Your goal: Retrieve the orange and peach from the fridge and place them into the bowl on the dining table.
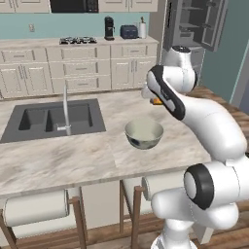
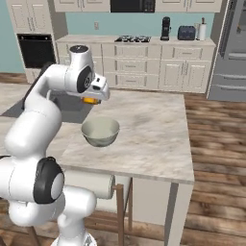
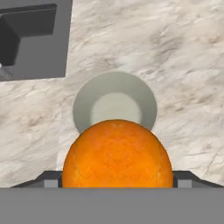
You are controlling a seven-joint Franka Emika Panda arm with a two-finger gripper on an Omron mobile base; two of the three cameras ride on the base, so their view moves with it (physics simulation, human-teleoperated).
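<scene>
Gripper (image 3: 117, 186): closed around the orange (image 3: 117, 154), a finger on each side of it; held above the table.
Orange: in the air over the near rim of the bowl (image 3: 114, 103), not yet inside.
Bowl: upright on the dining table (image 1: 97, 155), just right of the sink (image 1: 51, 119), nothing in it.
Fridge (image 1: 194, 29): behind the table, a door standing open.
Peach: cannot tell where it is.

The orange (image 3: 117, 154) covers the near rim of the bowl (image 3: 87, 94), and the gripper (image 3: 117, 181) fingertips show on either side of it.
</scene>
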